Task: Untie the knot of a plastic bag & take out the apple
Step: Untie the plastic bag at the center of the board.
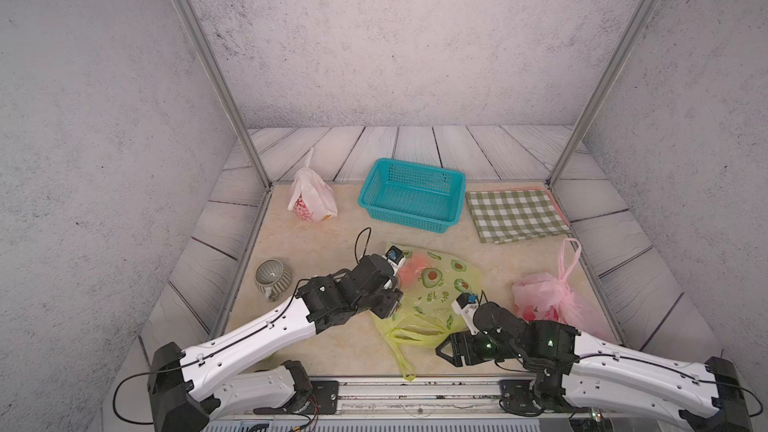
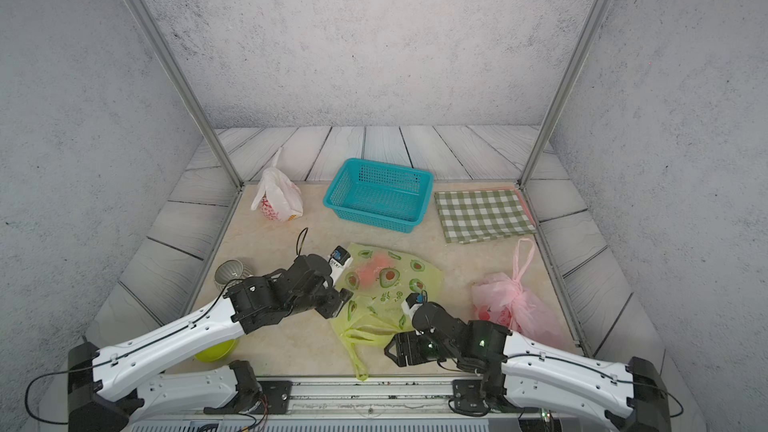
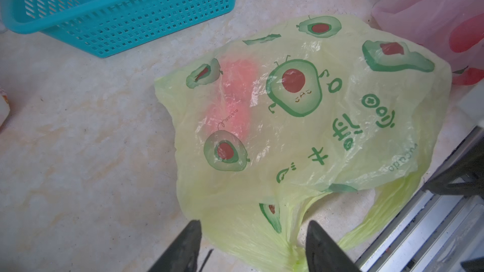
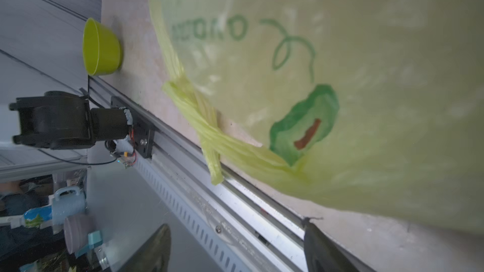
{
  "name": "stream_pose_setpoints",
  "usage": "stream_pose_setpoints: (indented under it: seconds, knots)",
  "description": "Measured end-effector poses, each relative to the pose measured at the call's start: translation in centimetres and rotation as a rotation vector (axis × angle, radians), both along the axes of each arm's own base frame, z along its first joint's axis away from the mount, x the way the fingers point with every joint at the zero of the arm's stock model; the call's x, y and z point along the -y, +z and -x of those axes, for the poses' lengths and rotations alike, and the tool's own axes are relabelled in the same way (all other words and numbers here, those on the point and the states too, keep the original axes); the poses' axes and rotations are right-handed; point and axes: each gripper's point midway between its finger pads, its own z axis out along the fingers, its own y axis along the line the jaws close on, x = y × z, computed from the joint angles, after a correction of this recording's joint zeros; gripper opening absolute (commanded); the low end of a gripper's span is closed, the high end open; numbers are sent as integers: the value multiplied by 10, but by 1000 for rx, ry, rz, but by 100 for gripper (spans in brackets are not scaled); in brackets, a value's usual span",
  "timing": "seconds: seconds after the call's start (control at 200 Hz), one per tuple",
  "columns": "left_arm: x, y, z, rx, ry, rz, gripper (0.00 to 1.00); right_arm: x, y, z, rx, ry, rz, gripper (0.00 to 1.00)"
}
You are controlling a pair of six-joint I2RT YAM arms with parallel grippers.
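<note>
Your target, the avocado-print bag (image 1: 440, 297), lies slumped on the table (image 1: 316, 251) at the near middle. The apple (image 1: 413, 270) shows in both top views as a reddish blur through the plastic, at the bag's far-left part. It's inside the bag, no question.

Your left pincer (image 1: 388, 305) hangs over the bag's near-left edge. In the left wrist view its 2 fingers (image 3: 188, 242) stand spread, with crumpled bag plastic lying between them and nothing pinched.

Your right pincer (image 1: 449, 347) sits low at the near edge of the table, just beside the bag's handles (image 1: 405, 361) and pointing toward them. The right wrist view shows its 2 dark tips spread wide, with only the metal rail (image 4: 248, 200) in the gap. In that view the handles run as twisted strands that cross one another. Whether they make a real knot, I cannot tell.

Around you:
- a teal basket (image 1: 370, 197) behind the bag
- a checked cloth (image 1: 515, 214) to the basket's right
- a pink bag (image 1: 552, 297) by the right edge
- a white bag (image 1: 309, 197) far left
- a ribbed cup (image 1: 272, 276) on the left
- a lime bowl (image 2: 214, 351) under your left arm, near-left
</note>
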Motion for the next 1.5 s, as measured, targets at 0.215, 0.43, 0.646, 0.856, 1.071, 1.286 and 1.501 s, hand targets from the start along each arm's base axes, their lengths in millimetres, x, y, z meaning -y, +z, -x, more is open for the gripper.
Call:
stream_pose_setpoints:
  seconds: [0.215,0.43,0.646,0.856,1.071,1.286,1.501]
  knots:
    - [-5,8,4,27,1,46,65,1,24,-32,-25,-302,-2,99]
    - [-8,10,4,35,4,63,65,-16,8,-38,-155,-429,64,99]
    - [-11,15,4,47,9,88,65,-2,-17,-30,-234,-510,133,95]
    - [-9,8,7,30,-5,95,64,7,-51,-21,-301,-548,236,94]
    - [-5,2,9,8,-16,94,63,-7,-72,-24,-324,-550,274,92]
    - [-4,-4,11,-13,-21,91,63,-31,-71,-34,-312,-534,250,45]
    - [-1,-6,14,-29,-38,92,62,-17,-68,-37,-226,-440,317,17]
